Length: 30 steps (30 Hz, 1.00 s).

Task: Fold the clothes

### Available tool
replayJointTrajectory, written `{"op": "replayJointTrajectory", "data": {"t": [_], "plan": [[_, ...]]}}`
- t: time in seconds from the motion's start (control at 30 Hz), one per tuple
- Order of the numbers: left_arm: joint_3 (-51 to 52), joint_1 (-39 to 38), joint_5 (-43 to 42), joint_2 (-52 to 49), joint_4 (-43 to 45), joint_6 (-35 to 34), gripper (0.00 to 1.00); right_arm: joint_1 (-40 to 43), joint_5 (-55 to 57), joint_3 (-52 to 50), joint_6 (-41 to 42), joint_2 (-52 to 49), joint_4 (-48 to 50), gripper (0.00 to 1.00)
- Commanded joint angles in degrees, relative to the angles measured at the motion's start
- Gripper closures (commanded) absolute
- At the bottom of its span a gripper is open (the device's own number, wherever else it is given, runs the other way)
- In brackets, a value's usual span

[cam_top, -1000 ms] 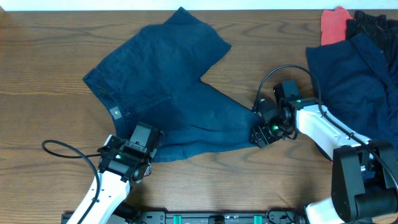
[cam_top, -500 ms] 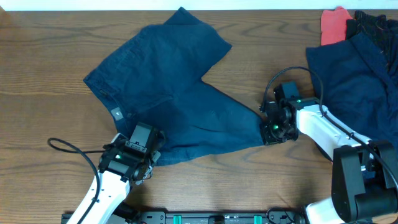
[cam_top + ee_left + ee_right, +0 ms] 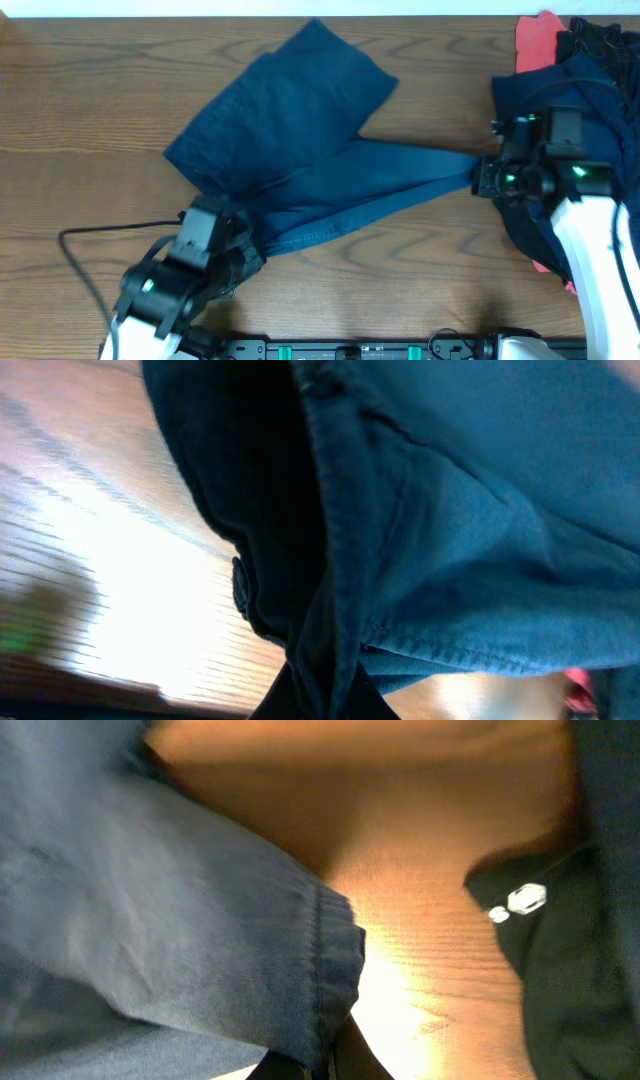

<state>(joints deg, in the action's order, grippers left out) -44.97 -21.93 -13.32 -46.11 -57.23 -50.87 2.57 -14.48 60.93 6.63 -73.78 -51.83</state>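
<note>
Navy shorts [image 3: 300, 130] mid-surface [image 3: 80, 120], stretched taut between left gripper [image 3: 238, 238] and right gripper [image 3: 478, 178]. Both jaws look clamped on cloth. No fold made yet. Clothes pile [image 3: 585, 90] at right edge waiting.

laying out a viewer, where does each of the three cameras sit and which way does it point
Overhead: above the table, looking straight down; both arms show, left gripper and right gripper each pinching the navy shorts.
Left wrist: on the left arm, close on the navy shorts over wood; own fingers just a dark shape at bottom.
Right wrist: on the right arm, close on a hem of the navy shorts, dark cloth at right; fingers barely visible.
Shared: all three see the navy shorts and table.
</note>
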Motion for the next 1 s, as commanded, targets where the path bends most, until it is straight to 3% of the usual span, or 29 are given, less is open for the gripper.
{"op": "replayJointTrajectory", "data": {"t": [0.0, 0.17, 0.3, 0.47, 0.6, 0.97], "plan": [[-1.03, -0.55, -4.33, 5.51, -1.01, 2.14, 0.94, 1.33, 2.03, 2.58, -0.04, 4.26, -0.33, 0.99], [-1.03, -2.95, -2.19, 13.6, -0.57, -0.48, 0.94, 0.94, 1.4, 6.08, -1.25, 6.67, 1.68, 0.99], [-1.03, -3.02, 10.91, 16.37, -0.57, -5.77, 0.94, -1.36, -2.25, 6.91, -5.88, 5.95, 9.66, 0.99], [-1.01, -2.99, 28.72, 15.1, -0.57, -18.21, 0.94, -6.03, -2.27, 6.91, -6.32, 2.36, 24.9, 0.99], [-0.83, -2.99, 37.05, 11.85, -0.11, -25.4, 0.94, -10.03, -2.05, 6.91, -6.32, -3.3, 36.33, 0.99], [-0.02, -2.91, 50.64, -9.33, 13.57, -25.73, 0.93, -13.4, -0.94, 6.91, -6.27, -24.94, 56.41, 0.99]]}}
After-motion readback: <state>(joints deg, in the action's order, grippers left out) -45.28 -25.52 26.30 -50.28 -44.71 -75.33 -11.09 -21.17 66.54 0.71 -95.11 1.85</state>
